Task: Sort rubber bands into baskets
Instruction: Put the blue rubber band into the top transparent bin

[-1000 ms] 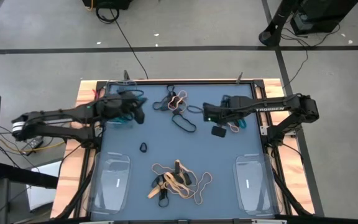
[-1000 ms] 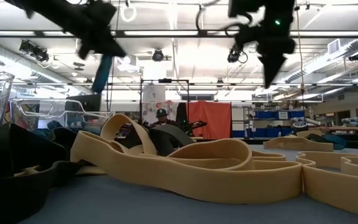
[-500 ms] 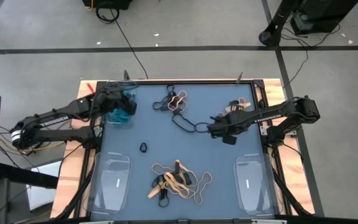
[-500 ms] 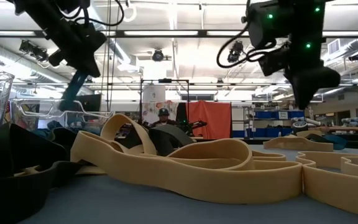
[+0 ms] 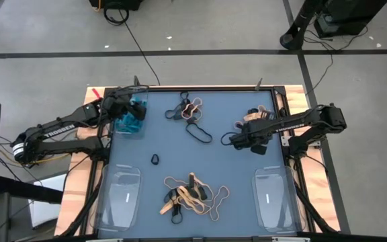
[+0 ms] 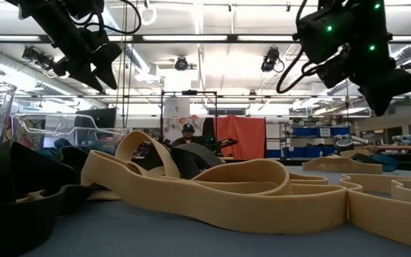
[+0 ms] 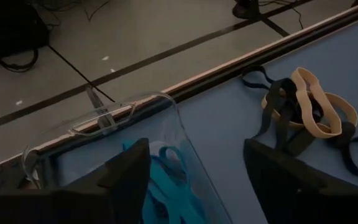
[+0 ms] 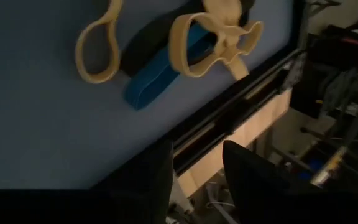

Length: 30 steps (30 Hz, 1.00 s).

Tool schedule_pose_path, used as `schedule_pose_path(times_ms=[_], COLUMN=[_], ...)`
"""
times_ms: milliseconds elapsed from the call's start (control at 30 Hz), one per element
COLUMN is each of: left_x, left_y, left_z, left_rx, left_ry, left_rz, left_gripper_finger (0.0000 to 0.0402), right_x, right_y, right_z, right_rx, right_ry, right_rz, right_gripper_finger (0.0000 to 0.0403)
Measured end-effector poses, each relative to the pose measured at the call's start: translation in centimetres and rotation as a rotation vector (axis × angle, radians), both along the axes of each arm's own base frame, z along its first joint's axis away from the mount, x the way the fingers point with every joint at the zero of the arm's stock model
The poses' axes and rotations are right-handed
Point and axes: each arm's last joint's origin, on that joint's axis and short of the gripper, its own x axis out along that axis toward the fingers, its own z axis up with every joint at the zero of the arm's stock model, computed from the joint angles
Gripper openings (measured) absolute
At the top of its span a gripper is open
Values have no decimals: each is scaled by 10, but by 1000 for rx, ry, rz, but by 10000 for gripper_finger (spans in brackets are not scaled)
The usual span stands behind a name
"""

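My left gripper stands open above the far-left basket, a clear tray with teal rubber bands in it. Nothing is between its fingers. My right gripper hangs open over the table's right part, slanting down, and holds nothing. Ahead of it a blue band and tan bands lie flat on the blue mat. A black loop lies to the left of the right gripper.
Tan and black bands lie in a heap near the front, with a smaller heap at the far middle. A small black band lies alone. Clear baskets stand at the near left and near right.
My left gripper has carried a hanging teal band toward the table's far left, over the basket. It has opened, and the band no longer hangs from it. My right gripper has drawn back toward the table's right edge, sunk a little and tipped away from straight down.
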Motion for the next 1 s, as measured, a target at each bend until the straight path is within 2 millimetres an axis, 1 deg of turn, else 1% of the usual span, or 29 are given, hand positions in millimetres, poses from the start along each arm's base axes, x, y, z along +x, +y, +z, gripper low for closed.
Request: schedule_pose_path(times_ms=[133,267,367,433,500,600,700,833,900,1000], left_x=[0,2,5,9,13,18,22,28,30,31], left_y=[0,0,1,0,-2,-6,-10,-14,-14,-15], left_z=[0,2,4,4,3,-1,-6,-11,-10,-8], left_rx=[-2,-4,4,19,33,60,91,157,191,198], left_ry=[-3,-36,-73,-105,-126,-139,-128,-146,-164,-184], left_rz=[-5,-33,-69,-107,-151,-224,-280,-342,-396,-432], left_gripper_finger=[270,266,260,257,254,251,250,250,250,250], right_x=[-4,-13,-18,-20,-17,-12,-11,-16,-21,-26], right_y=[1,-5,-18,-30,-43,-63,-76,-83,-85,-87], right_z=[5,16,22,22,20,15,9,-5,-13,-28], right_rx=[35,69,87,98,125,177,237,294,319,321], right_ry=[-21,-99,-153,-188,-237,-292,-311,-323,-314,-320], right_rz=[-13,-92,-204,-281,-335,-370,-384,-407,-424,-436], right_gripper_finger=[151,158,164,166,167,166,165,170,173,175])
